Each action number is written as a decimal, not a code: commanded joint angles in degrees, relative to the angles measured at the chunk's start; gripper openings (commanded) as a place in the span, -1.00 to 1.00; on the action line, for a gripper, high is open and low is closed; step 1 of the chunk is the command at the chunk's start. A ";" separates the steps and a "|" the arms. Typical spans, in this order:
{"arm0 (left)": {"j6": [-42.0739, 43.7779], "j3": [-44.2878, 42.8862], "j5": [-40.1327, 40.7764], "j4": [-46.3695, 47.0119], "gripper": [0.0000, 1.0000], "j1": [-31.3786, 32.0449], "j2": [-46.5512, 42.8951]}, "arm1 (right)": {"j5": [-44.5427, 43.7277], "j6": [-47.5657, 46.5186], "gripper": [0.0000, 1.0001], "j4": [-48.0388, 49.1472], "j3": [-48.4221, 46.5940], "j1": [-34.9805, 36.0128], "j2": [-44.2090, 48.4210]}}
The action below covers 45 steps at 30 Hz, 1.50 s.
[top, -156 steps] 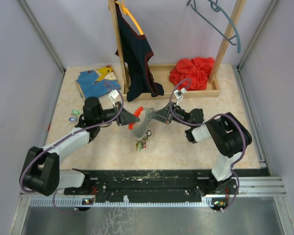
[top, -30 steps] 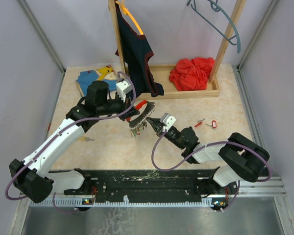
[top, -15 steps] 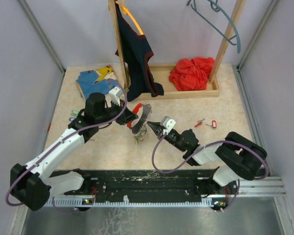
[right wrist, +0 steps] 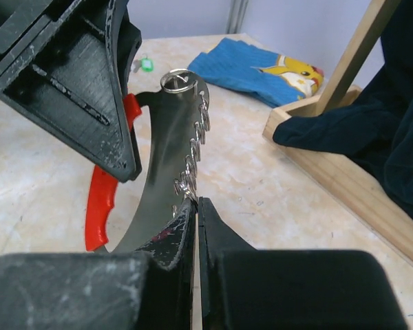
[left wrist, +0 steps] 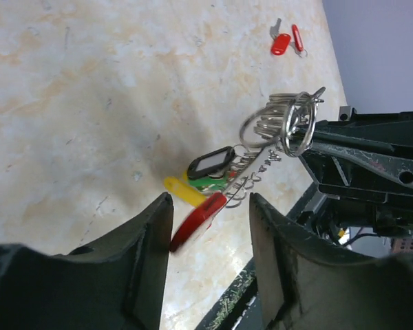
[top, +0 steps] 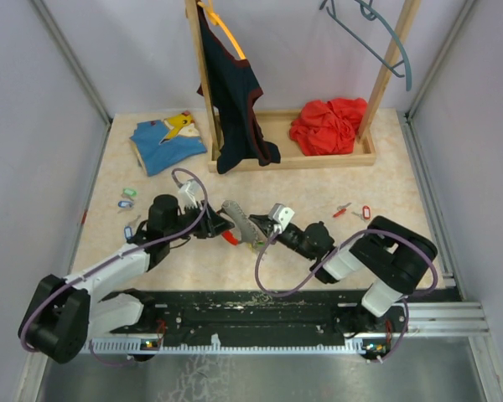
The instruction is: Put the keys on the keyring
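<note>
Top view: the keyring (top: 239,222) is at table centre, between my left gripper (top: 218,225) and right gripper (top: 256,237). Two red-tagged keys (top: 352,211) lie loose at 3 o'clock. What look like three small keys (top: 127,201) lie at 9 o'clock, too small to count surely. I judge the job partway done, with those loose keys left to thread.

Left wrist view: my left jaws stand apart, clasping nothing. Under the ring I count one black tag (left wrist: 210,163), one yellow and one green, plus a red piece lying between the fingers.

Right wrist view: my right fingers are pinched together on the keyring's links. One green-tagged key (right wrist: 146,63) lies on the table at 11 o'clock.
</note>
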<state>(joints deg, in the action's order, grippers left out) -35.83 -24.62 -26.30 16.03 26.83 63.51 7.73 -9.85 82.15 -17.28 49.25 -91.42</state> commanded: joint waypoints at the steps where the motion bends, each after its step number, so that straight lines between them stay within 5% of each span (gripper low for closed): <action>1: -1.12 3.16 3.94 7.00 0.14 -1.37 -2.45 | 4.85 0.78 -1.00 3.42 -2.40 -1.88 -1.55; 4: -0.37 4.58 8.27 5.48 0.44 -1.92 -5.05 | 7.09 1.50 -1.00 1.52 -2.84 -3.11 -1.91; 7: 1.04 4.76 12.69 2.75 0.49 -2.05 -6.59 | 8.21 1.44 -1.00 -2.18 -3.41 -3.46 -1.33; 11: 5.91 5.06 6.96 5.97 0.42 -2.05 -5.41 | 8.79 1.51 -1.00 -8.32 -4.63 -3.46 -0.65; 17: 8.00 10.99 -3.44 28.58 0.36 -0.90 0.56 | 8.77 2.06 -1.00 -12.49 -6.00 -3.67 -1.82; 26: 22.07 14.23 -7.65 44.70 0.29 2.13 10.19 | 10.51 3.33 -1.00 -21.20 -9.92 -4.01 -2.78; 32: 29.44 15.71 -9.16 53.61 0.05 2.12 15.60 | 12.82 4.01 -1.00 -28.51 -12.51 -4.53 -2.36; 45: 34.83 17.98 -16.24 79.14 -0.08 2.11 31.27 | 15.34 2.74 -1.00 -25.04 -10.34 -5.30 -1.52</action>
<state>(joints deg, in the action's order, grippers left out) -2.55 -7.16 -39.31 83.31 28.77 91.29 21.45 -6.61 52.25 -27.42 44.53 -94.24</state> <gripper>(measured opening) 0.461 0.007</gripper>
